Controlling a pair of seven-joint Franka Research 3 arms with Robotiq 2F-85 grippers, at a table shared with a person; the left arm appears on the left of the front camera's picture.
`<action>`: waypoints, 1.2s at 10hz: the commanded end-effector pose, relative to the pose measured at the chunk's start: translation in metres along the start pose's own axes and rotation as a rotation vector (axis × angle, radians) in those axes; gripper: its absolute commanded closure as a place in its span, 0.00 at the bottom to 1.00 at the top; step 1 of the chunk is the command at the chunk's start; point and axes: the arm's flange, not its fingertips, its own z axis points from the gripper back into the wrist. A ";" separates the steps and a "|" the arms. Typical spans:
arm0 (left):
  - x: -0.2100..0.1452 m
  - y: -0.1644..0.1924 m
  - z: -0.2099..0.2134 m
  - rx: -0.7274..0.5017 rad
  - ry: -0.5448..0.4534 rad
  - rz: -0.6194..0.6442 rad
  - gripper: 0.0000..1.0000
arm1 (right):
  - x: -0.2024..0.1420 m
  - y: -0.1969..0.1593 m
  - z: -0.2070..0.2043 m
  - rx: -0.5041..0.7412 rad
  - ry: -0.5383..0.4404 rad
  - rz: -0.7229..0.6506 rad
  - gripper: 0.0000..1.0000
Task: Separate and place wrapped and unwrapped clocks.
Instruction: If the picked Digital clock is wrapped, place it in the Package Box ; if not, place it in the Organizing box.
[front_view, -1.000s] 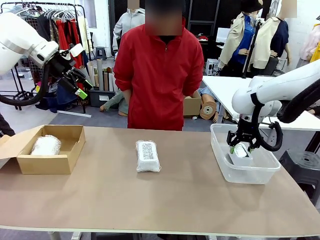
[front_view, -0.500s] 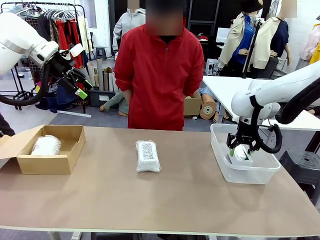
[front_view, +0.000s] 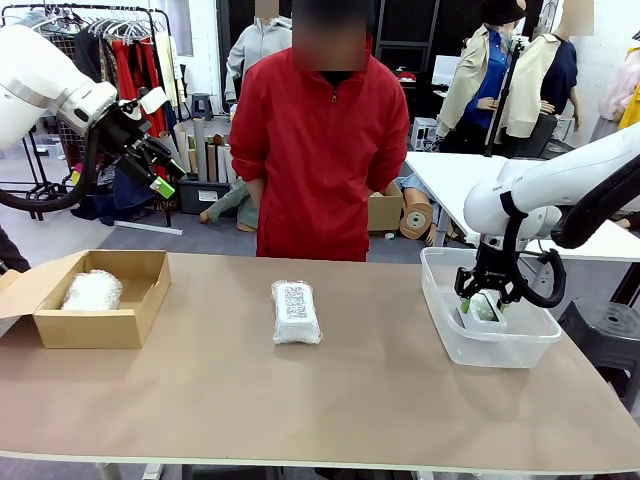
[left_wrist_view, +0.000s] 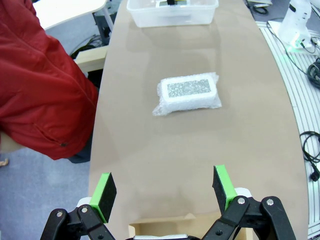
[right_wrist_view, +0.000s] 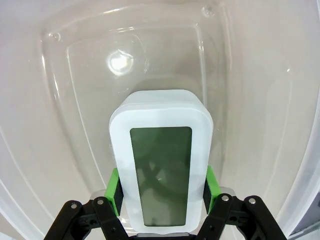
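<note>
Right gripper (front_view: 484, 304) clamps bare clock (right_wrist_view: 161, 150) inside clear bin (front_view: 470, 350) at 3 o'clock, not yet released; wrapped bundle (front_view: 92, 290) sits in cardboard box (front_view: 95, 328) at 9 o'clock; labelled bundle (front_view: 296, 311) at centre of table (front_view: 400, 420) awaits sorting; left gripper (left_wrist_view: 165, 189) raised, jaws wide.

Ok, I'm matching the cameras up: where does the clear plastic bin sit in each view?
Front: clear plastic bin at the table's right end.
Left wrist: at the top edge, beyond the labelled bubble-wrapped clock.
Right wrist: its floor and walls lie all around the bare white clock.
Shared landmark: that clock, gripped by the right hand inside the bin, in front and right wrist views.
</note>
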 end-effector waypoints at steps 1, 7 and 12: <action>0.000 -0.001 0.001 0.002 0.000 0.002 0.00 | 0.002 -0.003 -0.008 0.000 0.007 -0.009 0.09; 0.000 -0.001 0.001 0.002 0.000 0.002 0.00 | -0.008 0.004 0.021 -0.063 -0.020 0.038 0.00; 0.000 -0.001 0.001 0.002 0.000 0.002 0.00 | -0.028 0.013 0.079 -0.111 -0.072 0.090 0.00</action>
